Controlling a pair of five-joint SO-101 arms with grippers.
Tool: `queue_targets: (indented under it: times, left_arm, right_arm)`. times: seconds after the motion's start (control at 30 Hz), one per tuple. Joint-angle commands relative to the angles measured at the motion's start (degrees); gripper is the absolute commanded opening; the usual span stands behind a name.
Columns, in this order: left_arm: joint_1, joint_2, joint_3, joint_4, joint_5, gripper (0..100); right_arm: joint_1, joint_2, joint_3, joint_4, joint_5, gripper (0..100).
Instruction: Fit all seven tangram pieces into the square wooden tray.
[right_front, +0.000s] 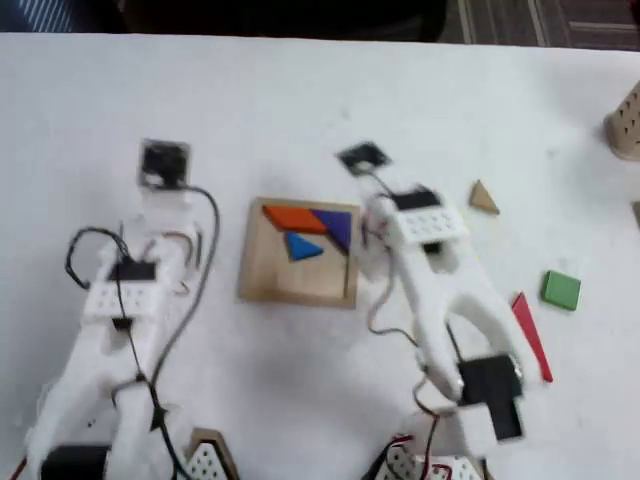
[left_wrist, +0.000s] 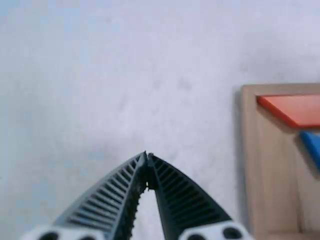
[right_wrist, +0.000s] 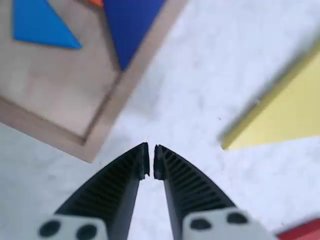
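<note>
My left hand (left_wrist: 146, 159) hangs over the bench (right_front: 300, 120) left of the tray (right_front: 300, 285), fingers pressed together. My right hand (right_wrist: 151, 152), also pressed together, hangs just right of the tray, which holds an orange piece (right_front: 295, 218), a dark blue piece (right_front: 337, 226) and a light blue triangle (right_front: 300, 246).

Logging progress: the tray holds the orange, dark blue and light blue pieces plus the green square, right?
No: the high view shows the green square on the table, outside the tray. The orange piece, dark blue piece and light blue piece are inside.
</note>
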Motion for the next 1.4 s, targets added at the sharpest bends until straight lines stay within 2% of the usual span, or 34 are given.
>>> queue_targets:
  times: [0.0,0.23,0.37,0.47,0.83,1.17,1.37]
  left_arm:
    - [8.75,-12.97,6.33,0.44,-4.66,2]
    - [21.05,-19.91,9.05,8.09,-4.48,2]
    - [29.14,-16.22,5.89,8.44,-3.87,2]
    - [31.87,-8.22,0.97,8.44,0.00,2]
    - [32.84,25.54,-21.63,8.70,1.23,2]
    - [32.48,38.90,-38.07,18.11,1.23,2]
    - [32.40,44.09,-45.01,20.84,1.23,2]
  right_arm:
    - [8.57,-11.12,8.18,-4.53,-0.79,1.8]
    - [20.97,-25.54,21.10,-6.37,-0.79,1.8]
    - [25.98,-31.96,27.52,-6.29,-0.35,1.8]
    - [29.23,-36.70,31.12,-6.29,-0.35,1.8]
    - [30.81,-47.34,37.98,-8.22,-0.18,2.1]
    - [30.73,-47.34,37.98,-8.22,-0.09,2.1]
    - [30.64,-47.34,37.98,-8.31,-0.09,2.1]
